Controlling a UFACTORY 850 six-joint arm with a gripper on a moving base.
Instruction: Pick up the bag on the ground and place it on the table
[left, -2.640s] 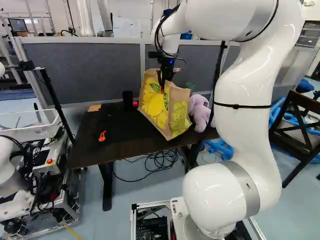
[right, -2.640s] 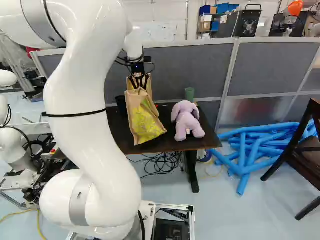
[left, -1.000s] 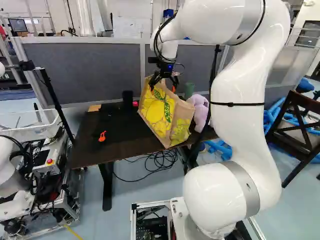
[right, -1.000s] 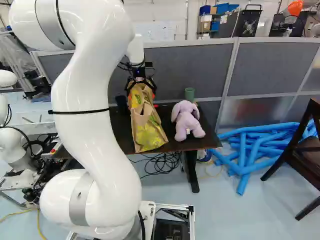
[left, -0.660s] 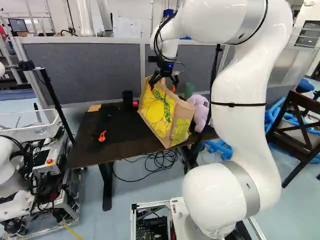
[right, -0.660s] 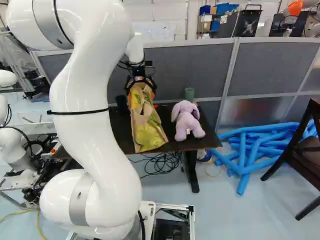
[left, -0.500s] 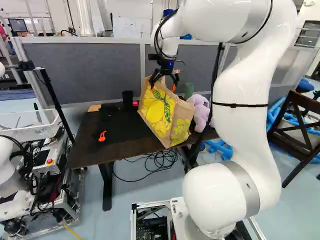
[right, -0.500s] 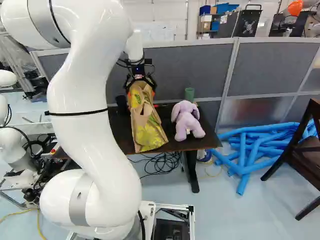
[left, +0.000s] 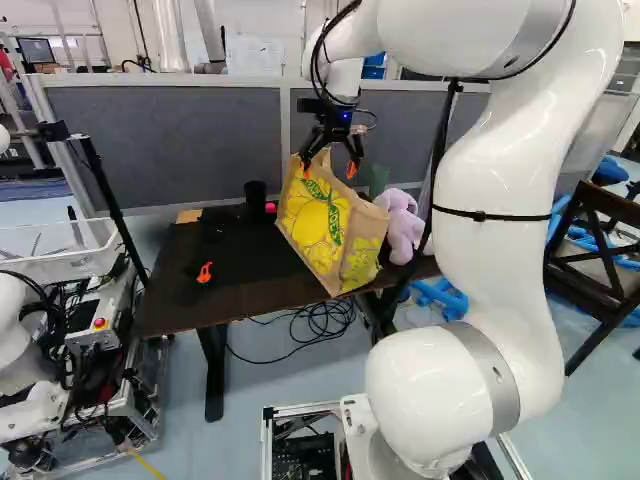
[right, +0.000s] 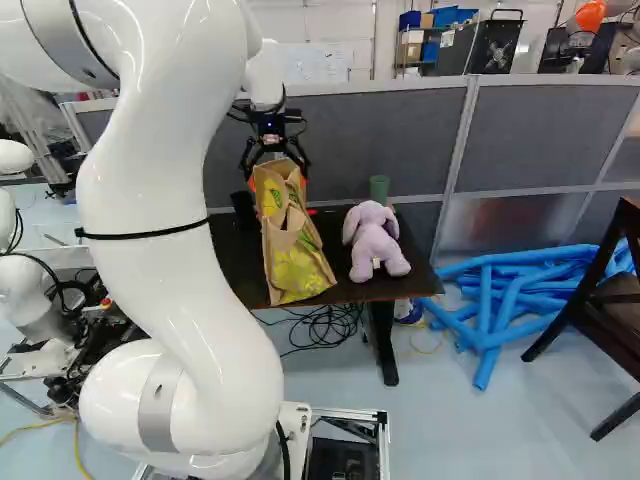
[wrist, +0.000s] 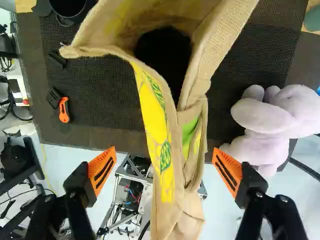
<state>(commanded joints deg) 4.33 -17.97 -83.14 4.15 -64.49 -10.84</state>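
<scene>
While the black two-fingered pincer (left: 329, 171) with orange pads is hanging released, its fingers standing wide apart, the tan, yellow-printed woven bag (left: 325, 225) is resting open-mouthed on the dark rectangular table (left: 180, 300), beneath and between them, near a lilac plush toy (right: 373, 248).

Bright, even indoor light, with soft shading along the white arm (left: 490, 265).
</scene>
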